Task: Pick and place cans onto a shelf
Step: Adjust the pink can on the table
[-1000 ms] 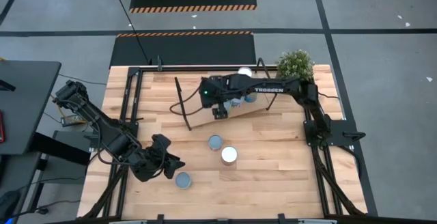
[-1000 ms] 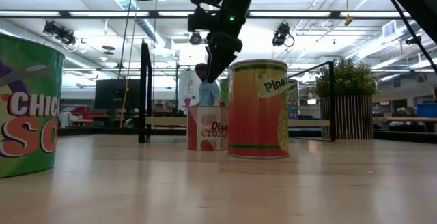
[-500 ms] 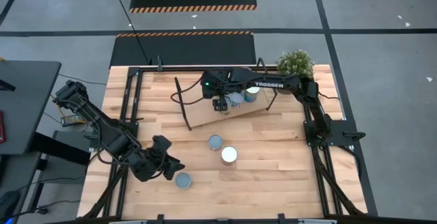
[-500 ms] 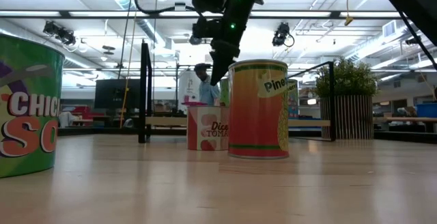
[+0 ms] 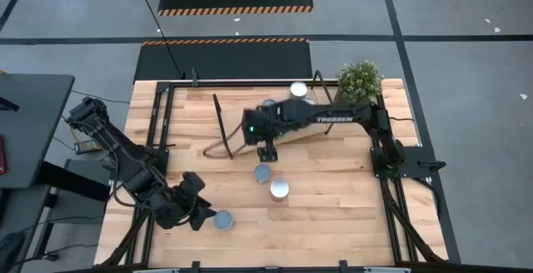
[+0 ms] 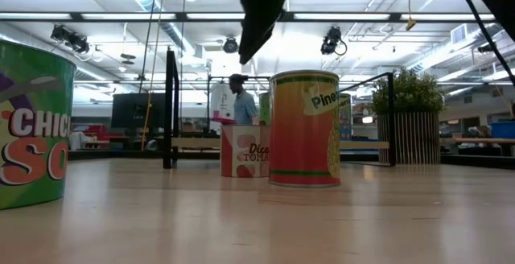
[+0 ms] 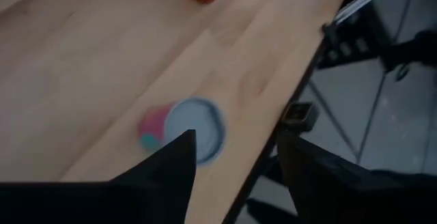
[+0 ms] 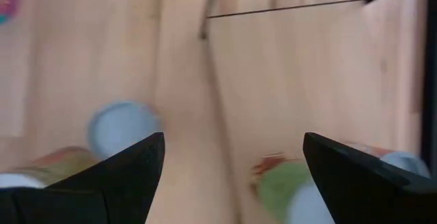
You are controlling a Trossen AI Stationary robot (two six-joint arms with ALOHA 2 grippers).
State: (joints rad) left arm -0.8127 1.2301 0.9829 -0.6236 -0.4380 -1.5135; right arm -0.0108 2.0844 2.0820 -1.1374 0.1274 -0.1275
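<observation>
From my seat, my left gripper [image 5: 198, 209] sits at the table's near left, well in front of the light wooden shelf with thin black frame ends [image 5: 291, 137], its fingers [image 7: 171, 162] spread with nothing between them. Just beside it stands a small tin with a pale-blue round top and a pink and teal side [image 5: 222, 219], which in the low view looms green with big letters reading "CHIC" and "SO" [image 6: 32, 123]. Nearer the shelf, just in front of its front edge, I see a short can with a pale-blue top [image 5: 262, 173], whose white and red label reads "Dice" and "TOMA" [image 6: 245, 150]. Next to it, a little farther from the shelf, stands a taller can with a white top [image 5: 279, 190], banded orange, red and green, lettered "Pine" [image 6: 305, 129]. My right gripper [image 5: 267, 150] hangs over the shelf's front edge, above those two cans, its fingers [image 8: 130, 166] set wide and holding nothing; the arm's side reads "TROSSEN". On the shelf, one silvery-topped can [image 5: 298, 90] stands toward the back.
</observation>
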